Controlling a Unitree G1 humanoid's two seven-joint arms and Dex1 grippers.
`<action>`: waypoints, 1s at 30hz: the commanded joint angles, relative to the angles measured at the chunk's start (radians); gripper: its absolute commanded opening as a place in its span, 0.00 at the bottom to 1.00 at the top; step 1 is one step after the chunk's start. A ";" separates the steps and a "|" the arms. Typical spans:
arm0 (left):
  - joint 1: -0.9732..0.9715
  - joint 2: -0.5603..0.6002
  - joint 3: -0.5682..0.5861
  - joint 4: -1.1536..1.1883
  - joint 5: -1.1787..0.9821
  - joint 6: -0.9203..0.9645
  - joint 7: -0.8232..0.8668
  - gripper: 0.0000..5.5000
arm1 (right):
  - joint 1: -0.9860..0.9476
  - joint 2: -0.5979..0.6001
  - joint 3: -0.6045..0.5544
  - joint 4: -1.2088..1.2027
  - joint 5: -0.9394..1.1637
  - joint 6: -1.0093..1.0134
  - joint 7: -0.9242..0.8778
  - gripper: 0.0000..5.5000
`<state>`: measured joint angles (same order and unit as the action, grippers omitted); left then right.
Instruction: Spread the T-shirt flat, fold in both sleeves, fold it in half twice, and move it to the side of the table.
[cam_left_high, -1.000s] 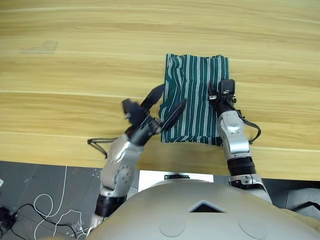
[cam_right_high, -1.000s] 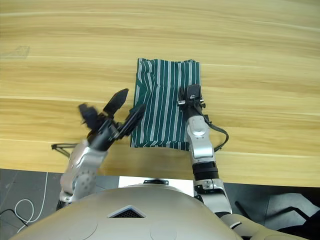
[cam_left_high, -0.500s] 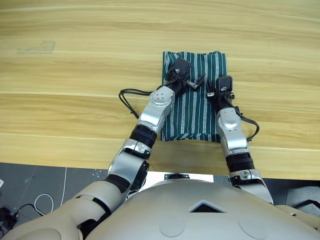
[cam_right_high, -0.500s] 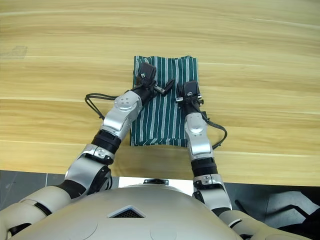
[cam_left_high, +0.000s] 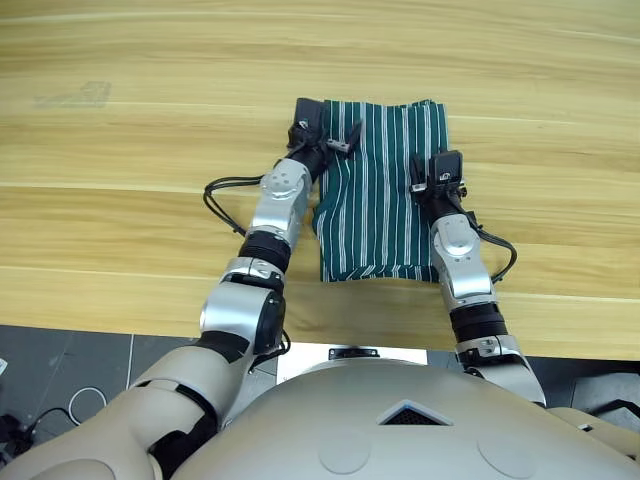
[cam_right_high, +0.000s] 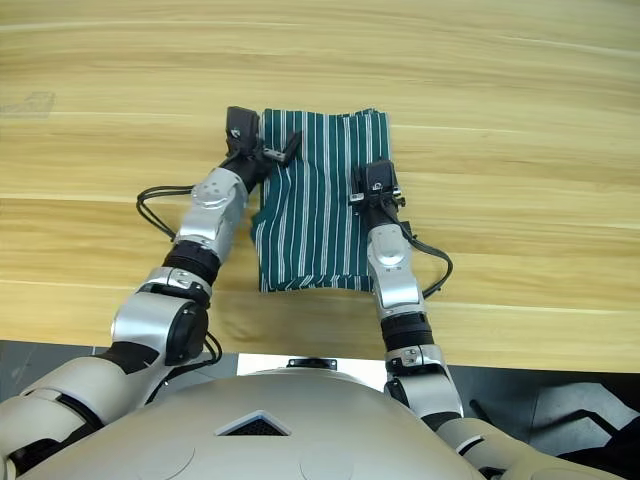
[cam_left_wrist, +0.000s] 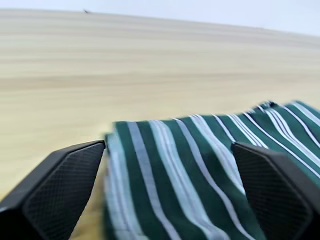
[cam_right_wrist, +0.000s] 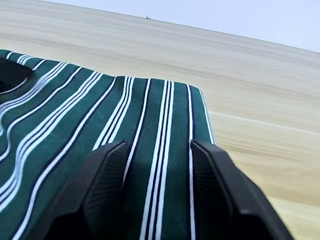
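Note:
The T-shirt (cam_left_high: 380, 200), dark green with white stripes, lies folded into a small rectangle on the wooden table (cam_left_high: 150, 150), near its front edge. My left gripper (cam_left_high: 328, 124) is open at the shirt's far left corner; in the left wrist view its fingers (cam_left_wrist: 55, 190) stand wide apart with striped cloth (cam_left_wrist: 190, 165) between them. My right gripper (cam_left_high: 441, 158) rests on the shirt's right side, past the middle. Its fingers (cam_right_wrist: 107, 192) are a little apart, open, low over the cloth (cam_right_wrist: 155, 125), with nothing held.
The table's front edge (cam_left_high: 120, 315) runs just below the shirt, with dark floor and loose cables beyond it. A black cable (cam_left_high: 222, 195) loops off my left forearm. Bare wood extends to the left, right and far side.
My left arm came down from above the left side of the shirt to its far left corner. The shirt's left edge shifted slightly left and rumpled. The right gripper stayed put.

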<state>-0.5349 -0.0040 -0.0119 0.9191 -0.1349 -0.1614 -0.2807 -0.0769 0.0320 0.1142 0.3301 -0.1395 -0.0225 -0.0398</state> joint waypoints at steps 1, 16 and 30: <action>-0.030 0.028 0.041 0.049 -0.009 -0.023 -0.029 0.85 | 0.048 0.013 0.010 0.028 0.005 0.043 0.002 0.42; 0.386 0.127 0.044 -0.661 -0.084 -0.242 -0.217 0.85 | 0.098 0.007 0.036 -0.328 0.016 -0.040 0.025 0.42; 0.709 0.690 0.055 -0.721 0.734 -0.538 0.047 0.86 | 0.044 -0.913 -0.026 0.056 -0.664 -0.495 -0.225 0.49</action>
<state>0.1999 0.6021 0.0194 0.1692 0.4856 -0.6802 -0.3081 0.0133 -0.7540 0.0200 0.2677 -0.6640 -0.4113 -0.1810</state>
